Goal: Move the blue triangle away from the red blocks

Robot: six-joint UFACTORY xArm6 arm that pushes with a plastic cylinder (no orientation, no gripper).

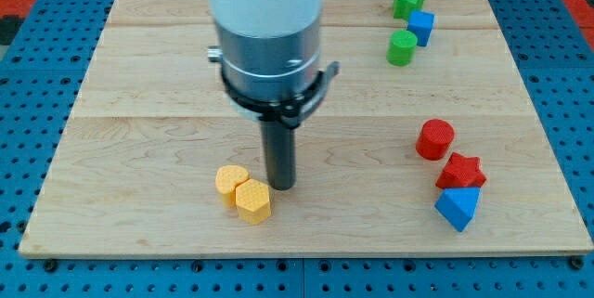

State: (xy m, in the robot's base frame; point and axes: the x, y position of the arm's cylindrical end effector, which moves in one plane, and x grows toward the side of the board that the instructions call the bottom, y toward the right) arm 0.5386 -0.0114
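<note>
My tip (281,187), a bare rod with nothing to grasp, stands just right of two touching yellow blocks (243,193), well apart from the blue triangle (458,207) at the board's (139,75) lower right, which touches the red star (461,170) below the red cylinder (434,138).

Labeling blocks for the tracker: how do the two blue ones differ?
The blue triangle is wedge-shaped and sits near the view's bottom right, touching the red star. The blue cube is boxy, near the view's top right, between the green star and green cylinder. Both share one blue and lie far from my tip.
</note>
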